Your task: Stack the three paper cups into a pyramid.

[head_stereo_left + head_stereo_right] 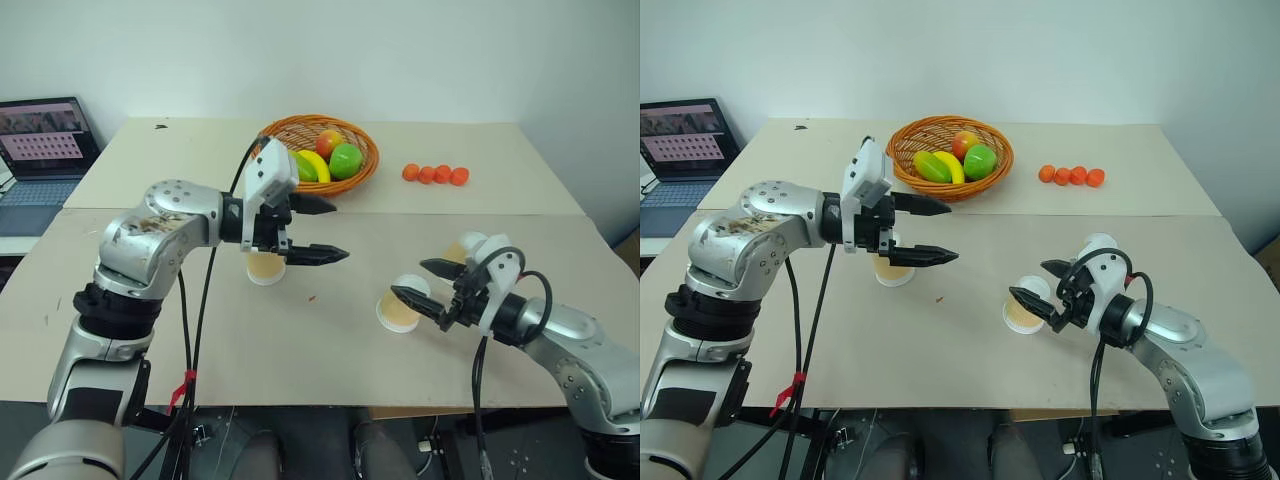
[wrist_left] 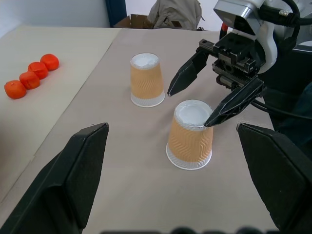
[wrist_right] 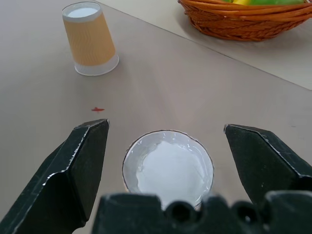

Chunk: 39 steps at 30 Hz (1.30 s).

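Three paper cups, identical: tapered, pale orange-tan sides with a faint zigzag emboss, white rim, white base. All stand upside down on the counter (image 1: 330, 350), wide rim down, each apart from the others; none stacked.

Cup one (image 1: 892, 268): directly beneath the left gripper (image 1: 940, 232), partly hidden by it. Left jaws stand wide open, raised above the cup, touching nothing.

Cup two (image 2: 189, 141): between the two fingers of the right gripper (image 1: 420, 280). Right jaws wide open, one finger on each side of the cup's base at top height; no finger seen pressing its wall.

Cup three (image 2: 146, 80): just beyond the right jaws, on their far side, partly hidden by the wrist in the head views.

Other items, well beyond both jaws:
- wicker basket (image 1: 360, 180) holding fruit: yellow, green, red-orange.
- four small orange balls (image 1: 435, 174) in a row, touching, on the counter's far half.
- small red mark (image 3: 97, 109) on the counter between cup one and cup two.
- open laptop (image 1: 40, 150) off the counter's edge, beyond the left arm.
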### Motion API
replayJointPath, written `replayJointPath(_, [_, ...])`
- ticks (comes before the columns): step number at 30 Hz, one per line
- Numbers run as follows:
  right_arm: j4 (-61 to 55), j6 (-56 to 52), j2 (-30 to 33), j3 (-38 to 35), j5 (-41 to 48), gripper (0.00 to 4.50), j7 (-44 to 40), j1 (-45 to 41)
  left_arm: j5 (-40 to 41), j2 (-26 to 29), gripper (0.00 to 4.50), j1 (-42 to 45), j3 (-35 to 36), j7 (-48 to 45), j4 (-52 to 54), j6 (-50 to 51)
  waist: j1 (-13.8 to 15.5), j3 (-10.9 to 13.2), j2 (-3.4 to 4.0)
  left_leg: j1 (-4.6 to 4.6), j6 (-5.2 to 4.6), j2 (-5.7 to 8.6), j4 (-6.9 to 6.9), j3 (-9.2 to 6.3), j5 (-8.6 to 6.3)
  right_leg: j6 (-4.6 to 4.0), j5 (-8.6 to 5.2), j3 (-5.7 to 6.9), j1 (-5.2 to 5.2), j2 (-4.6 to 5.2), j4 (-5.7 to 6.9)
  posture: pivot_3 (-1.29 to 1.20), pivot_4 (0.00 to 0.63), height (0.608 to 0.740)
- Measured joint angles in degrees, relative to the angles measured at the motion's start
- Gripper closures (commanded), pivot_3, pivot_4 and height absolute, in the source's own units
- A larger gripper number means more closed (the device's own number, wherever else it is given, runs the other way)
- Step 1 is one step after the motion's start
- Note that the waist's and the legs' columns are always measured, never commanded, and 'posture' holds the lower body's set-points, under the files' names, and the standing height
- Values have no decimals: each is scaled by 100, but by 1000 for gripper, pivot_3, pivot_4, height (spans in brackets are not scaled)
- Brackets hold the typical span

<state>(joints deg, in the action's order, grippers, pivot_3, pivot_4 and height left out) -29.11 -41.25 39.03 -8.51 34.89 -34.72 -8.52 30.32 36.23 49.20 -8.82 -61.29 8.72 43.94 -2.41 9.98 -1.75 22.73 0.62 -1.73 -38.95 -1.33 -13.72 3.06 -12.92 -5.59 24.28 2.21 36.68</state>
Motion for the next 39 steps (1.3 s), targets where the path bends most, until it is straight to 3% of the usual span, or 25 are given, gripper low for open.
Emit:
replayJointPath(17, [521,392,-175,584,-653,95,-168,106,-8,25,0,4,-3,6,87,25,-4,0,0,-2,0,0,0,0,0,1,-1,0,0,0,1,0,150,734])
replayJointPath(20, [645,436,-230,590,-711,828,-183,94,-8,57,0,9,-3,5,133,46,-5,0,0,-3,0,-1,0,0,0,1,-1,0,0,0,1,0,150,734])
replayJointPath(22, [652,436,-267,593,-719,1577,-196,70,-4,90,0,9,-3,4,164,73,-8,0,0,-3,0,-1,0,0,0,1,-1,0,0,-1,3,0,150,734])
replayJointPath(24, [650,436,-267,593,-731,1939,-209,38,1,146,0,8,-2,5,170,101,-9,0,0,-3,0,-1,0,0,0,1,-1,0,0,-1,3,0,150,734])
replayJointPath(33, [607,256,-293,797,-701,2001,-291,-930,34,1197,0,-758,352,-84,623,269,-96,3,1,-7,0,-8,2,0,0,-2,-3,-1,4,-7,8,0,150,734])
replayJointPath(36, [920,217,-608,1260,-783,2001,-417,-1608,85,1532,0,-1114,602,-64,879,297,-109,5,-2,-7,0,-9,1,1,0,-3,-3,-1,5,-8,7,0,150,734])
replayJointPath(39, [1457,298,-942,1721,-957,2001,-625,-2085,92,1464,0,-1195,769,208,1109,297,-80,5,-3,-5,0,-9,2,-2,0,-4,-3,3,5,-7,6,0,150,734])
